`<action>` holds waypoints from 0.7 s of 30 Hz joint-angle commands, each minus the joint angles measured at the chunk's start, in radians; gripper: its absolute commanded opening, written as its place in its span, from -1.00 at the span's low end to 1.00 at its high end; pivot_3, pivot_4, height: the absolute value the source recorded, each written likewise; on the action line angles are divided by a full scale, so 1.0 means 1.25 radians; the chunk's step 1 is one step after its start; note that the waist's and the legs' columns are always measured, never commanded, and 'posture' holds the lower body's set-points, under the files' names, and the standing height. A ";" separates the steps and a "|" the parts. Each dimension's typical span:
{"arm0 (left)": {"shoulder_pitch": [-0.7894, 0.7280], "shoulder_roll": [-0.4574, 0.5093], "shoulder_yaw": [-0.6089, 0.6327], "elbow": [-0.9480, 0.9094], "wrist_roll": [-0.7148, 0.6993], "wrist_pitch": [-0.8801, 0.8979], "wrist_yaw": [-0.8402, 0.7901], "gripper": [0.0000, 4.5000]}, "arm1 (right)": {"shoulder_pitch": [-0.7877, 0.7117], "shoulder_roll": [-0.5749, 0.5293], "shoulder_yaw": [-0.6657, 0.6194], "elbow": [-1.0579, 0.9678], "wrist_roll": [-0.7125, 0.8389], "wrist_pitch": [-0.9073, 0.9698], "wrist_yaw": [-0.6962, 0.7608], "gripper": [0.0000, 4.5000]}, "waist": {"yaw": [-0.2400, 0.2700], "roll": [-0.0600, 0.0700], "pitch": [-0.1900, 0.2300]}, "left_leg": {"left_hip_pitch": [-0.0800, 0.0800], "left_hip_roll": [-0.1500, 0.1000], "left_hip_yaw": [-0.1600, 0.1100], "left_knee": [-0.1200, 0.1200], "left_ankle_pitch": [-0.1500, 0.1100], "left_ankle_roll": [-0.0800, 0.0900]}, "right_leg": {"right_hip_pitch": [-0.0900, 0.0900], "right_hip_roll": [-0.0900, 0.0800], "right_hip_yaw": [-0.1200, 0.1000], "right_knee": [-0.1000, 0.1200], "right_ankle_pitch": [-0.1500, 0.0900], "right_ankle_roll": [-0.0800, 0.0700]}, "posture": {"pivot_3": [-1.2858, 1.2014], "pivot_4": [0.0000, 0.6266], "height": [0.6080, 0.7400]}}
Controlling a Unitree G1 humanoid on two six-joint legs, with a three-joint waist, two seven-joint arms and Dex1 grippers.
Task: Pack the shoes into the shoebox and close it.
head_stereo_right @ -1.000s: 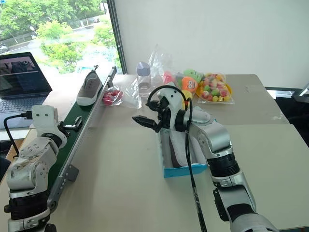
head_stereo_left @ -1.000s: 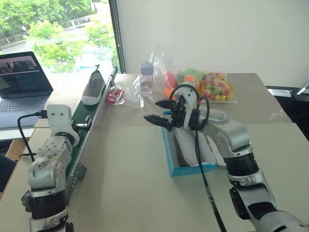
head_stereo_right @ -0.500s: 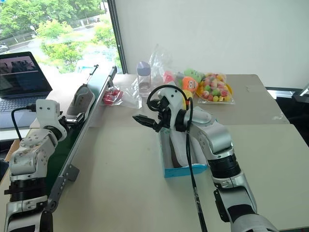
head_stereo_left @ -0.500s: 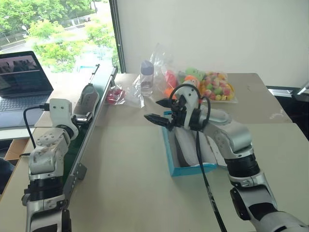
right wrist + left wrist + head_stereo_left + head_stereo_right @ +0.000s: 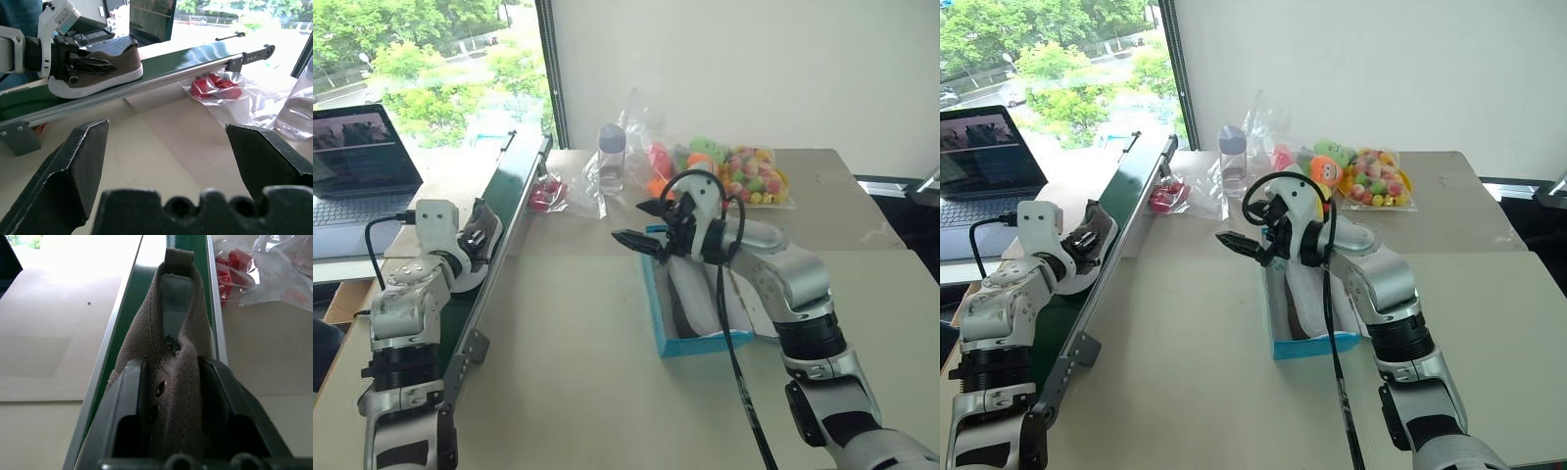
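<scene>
A grey-brown shoe [image 5: 105,73] with a white sole lies on the green belt [image 5: 514,191] at the left. My left gripper [image 5: 171,364] is shut on the shoe's upper [image 5: 176,328], one black finger [image 5: 131,396] on each side; from the head it sits partway along the belt. The turquoise shoebox [image 5: 658,305] stands open on the table's middle, with a pale and dark thing inside, partly hidden by my right arm. My right gripper [image 5: 628,221] hovers open over the box's far left corner, pointing left, nothing between its fingers [image 5: 73,161].
An open laptop [image 5: 357,157] stands left of the belt. At the back of the table are a clear bottle [image 5: 611,152], clear bags of colourful plush toys [image 5: 744,174] and a small bag of red pieces [image 5: 544,193]. Bare tabletop lies between belt and box.
The shoe has come nearer along the belt. My left gripper reached forward and closed on its upper. The right arm has stayed where it was, open.
</scene>
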 commanded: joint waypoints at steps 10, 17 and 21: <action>-0.038 -0.041 0.033 -0.124 -0.051 0.052 0.040 -0.98 | -0.015 -0.008 -0.018 -0.025 -0.001 -0.010 -0.004 1.00 | 0.005 0.000 0.000 | -0.001 0.000 0.000 0.000 -0.002 -0.003 | 0.000 0.000 0.000 0.000 0.000 0.000 | 0.03 -0.52 1.00; -0.086 -0.051 0.012 -0.197 -0.056 0.046 0.050 -0.98 | -0.016 -0.006 -0.016 -0.020 -0.002 -0.011 -0.004 1.00 | 0.005 0.000 0.000 | -0.001 0.000 0.000 0.000 0.000 -0.001 | 0.000 0.000 0.000 -0.001 0.000 0.000 | 0.03 -0.52 1.00; -0.141 -0.076 -0.013 -0.238 -0.080 0.059 0.043 -0.98 | -0.019 0.007 -0.031 -0.017 0.013 -0.001 -0.014 1.00 | 0.004 0.000 0.000 | -0.001 0.000 0.000 0.000 0.001 0.002 | 0.000 0.001 0.000 -0.001 0.000 0.000 | 0.03 -0.52 1.00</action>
